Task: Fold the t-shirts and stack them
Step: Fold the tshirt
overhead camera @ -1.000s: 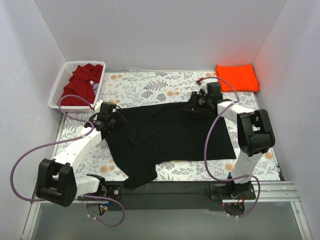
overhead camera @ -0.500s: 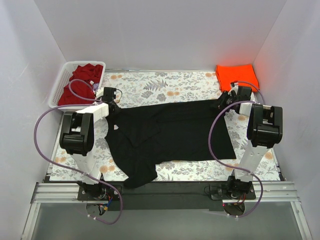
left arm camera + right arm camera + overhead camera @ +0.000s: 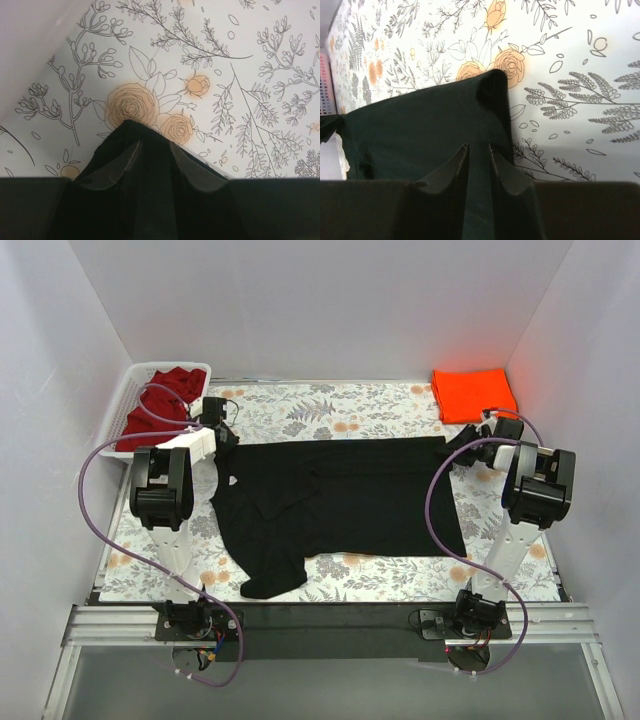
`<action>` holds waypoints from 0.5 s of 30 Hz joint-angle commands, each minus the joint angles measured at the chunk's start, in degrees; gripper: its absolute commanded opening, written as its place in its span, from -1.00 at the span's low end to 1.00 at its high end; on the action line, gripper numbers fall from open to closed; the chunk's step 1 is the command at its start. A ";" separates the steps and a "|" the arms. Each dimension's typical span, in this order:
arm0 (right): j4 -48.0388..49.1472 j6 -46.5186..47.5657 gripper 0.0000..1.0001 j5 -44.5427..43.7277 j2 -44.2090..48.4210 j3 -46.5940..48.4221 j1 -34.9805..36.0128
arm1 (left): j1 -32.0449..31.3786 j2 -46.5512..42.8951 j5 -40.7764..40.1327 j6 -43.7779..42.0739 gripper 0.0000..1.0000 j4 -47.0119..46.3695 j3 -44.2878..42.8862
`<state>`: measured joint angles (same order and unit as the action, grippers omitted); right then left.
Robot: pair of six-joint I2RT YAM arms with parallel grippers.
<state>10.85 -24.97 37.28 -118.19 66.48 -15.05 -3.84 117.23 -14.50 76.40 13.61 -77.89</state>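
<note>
L hand (image 3: 152, 147) & R hand (image 3: 477, 147) at black shirt (image 3: 340, 500) far corners.

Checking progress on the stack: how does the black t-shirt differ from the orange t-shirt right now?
The black t-shirt lies spread open across the middle, while the orange t-shirt is folded into a compact rectangle at the far right corner. The black t-shirt is touched at its far corners by the left gripper and right gripper; the orange t-shirt is untouched. Both rest on the floral table.
</note>
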 commanded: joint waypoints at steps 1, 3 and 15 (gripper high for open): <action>-1.53 2.73 -0.42 -3.53 4.00 1.20 -0.86 | 1.11 -1.29 0.69 -2.22 -0.46 3.01 -2.00; -3.02 3.52 -0.37 -4.05 6.38 0.50 -0.68 | 0.50 -3.40 0.88 -3.09 -0.24 3.09 -2.62; -21.04 10.11 -0.12 -17.14 31.69 -9.52 11.52 | -11.36 -32.63 -2.99 -1.18 0.28 16.26 9.40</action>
<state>-2.87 -17.87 25.82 -90.83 59.75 -7.31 -12.73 94.28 -14.52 73.19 21.76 -74.24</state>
